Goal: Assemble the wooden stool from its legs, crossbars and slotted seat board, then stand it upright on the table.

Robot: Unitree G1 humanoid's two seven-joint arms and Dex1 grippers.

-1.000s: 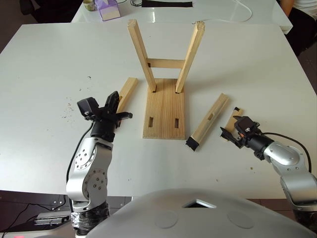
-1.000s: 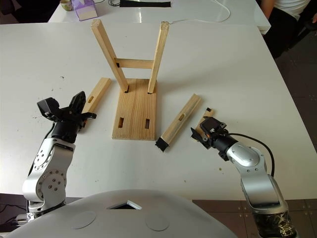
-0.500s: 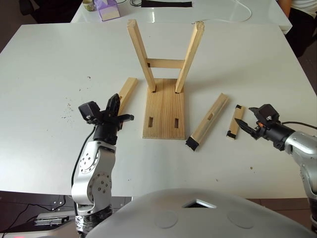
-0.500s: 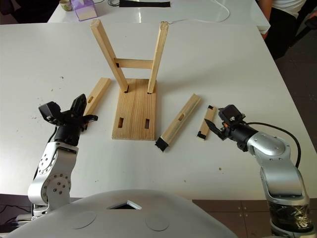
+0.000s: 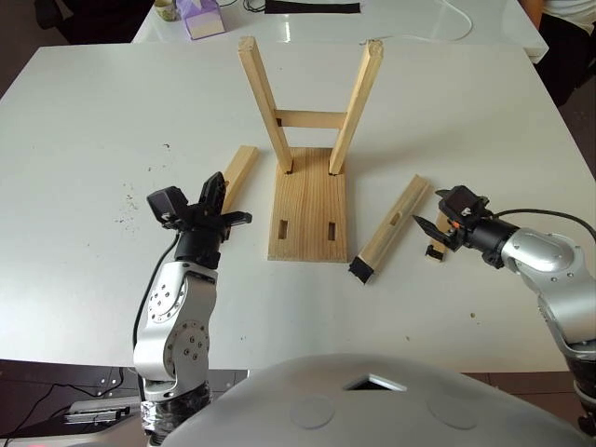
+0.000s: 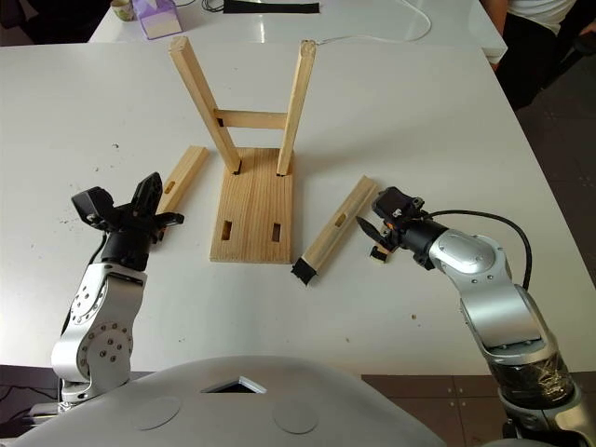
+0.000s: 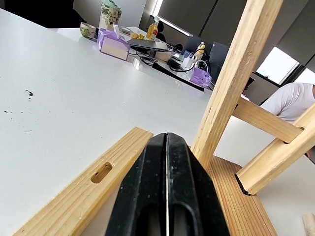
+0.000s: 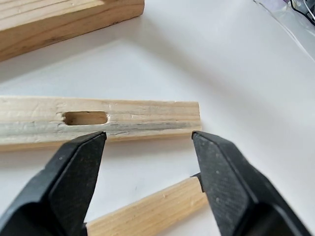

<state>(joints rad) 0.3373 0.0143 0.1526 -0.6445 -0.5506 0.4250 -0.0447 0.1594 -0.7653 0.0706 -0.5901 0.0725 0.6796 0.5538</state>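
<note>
Crossbar (image 8: 147,216) again under right gripper (image 8: 148,136)

fitted legs (image 5: 264,98) x2 | loose legs (image 5: 238,173) x2 | crossbars (image 5: 312,119) x2 | seat board (image 5: 309,219) x1

readable text: none could be made out | purple box (image 7: 114,45), far beyond the left gripper (image 7: 166,136) on the next worktop: any print was too small to tell | bottle (image 7: 154,30) farther off past that box: its markings were too blurred to read
</note>
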